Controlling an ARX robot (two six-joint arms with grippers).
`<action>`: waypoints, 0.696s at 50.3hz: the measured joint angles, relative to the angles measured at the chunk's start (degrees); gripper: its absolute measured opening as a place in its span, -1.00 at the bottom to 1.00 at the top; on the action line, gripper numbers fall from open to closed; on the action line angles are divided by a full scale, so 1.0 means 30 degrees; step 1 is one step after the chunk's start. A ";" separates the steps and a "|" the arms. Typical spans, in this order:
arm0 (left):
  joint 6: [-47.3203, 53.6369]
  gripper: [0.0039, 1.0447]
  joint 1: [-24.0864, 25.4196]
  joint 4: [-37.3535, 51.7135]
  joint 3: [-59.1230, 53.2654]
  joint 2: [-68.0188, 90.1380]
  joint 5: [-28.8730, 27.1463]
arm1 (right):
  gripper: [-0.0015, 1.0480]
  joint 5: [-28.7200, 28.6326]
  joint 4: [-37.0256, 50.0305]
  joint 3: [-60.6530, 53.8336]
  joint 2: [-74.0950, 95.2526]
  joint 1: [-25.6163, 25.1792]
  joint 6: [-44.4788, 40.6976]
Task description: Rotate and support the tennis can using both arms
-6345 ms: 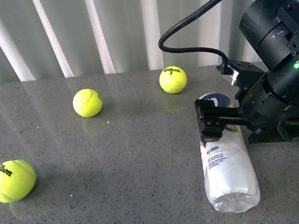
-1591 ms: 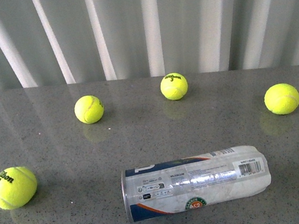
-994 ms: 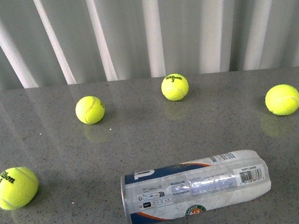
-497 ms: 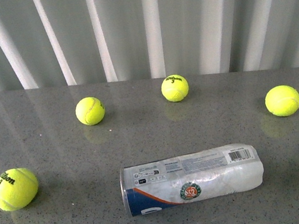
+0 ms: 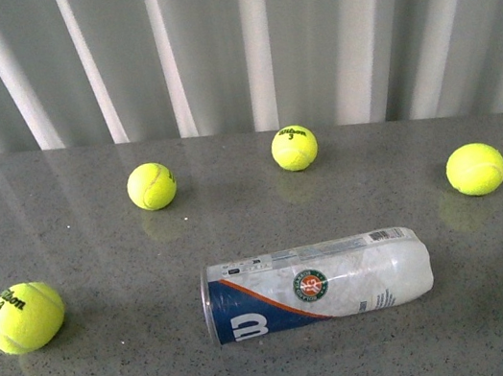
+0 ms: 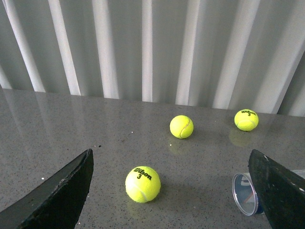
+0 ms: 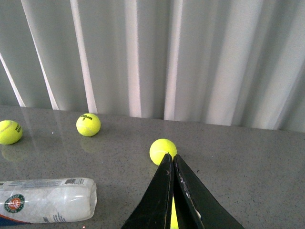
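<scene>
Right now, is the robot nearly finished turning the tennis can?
Partly. Done: the tennis can has swung from pointing away to lying crosswise, W logo showing. In hand: nothing; the left gripper is open, the right gripper shut, neither touching it. Left: probably supporting it with both grippers.

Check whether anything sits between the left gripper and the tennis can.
Nothing visible does. The tennis can shows right beside one finger of the open left gripper; the nearest ball lies ahead, apart from the can.
</scene>
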 joint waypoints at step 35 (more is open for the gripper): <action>-0.0007 0.88 0.0000 0.0000 0.0000 -0.0022 0.0000 | -0.84 0.0000 -0.4750 0.0007 -0.4634 0.0000 0.0029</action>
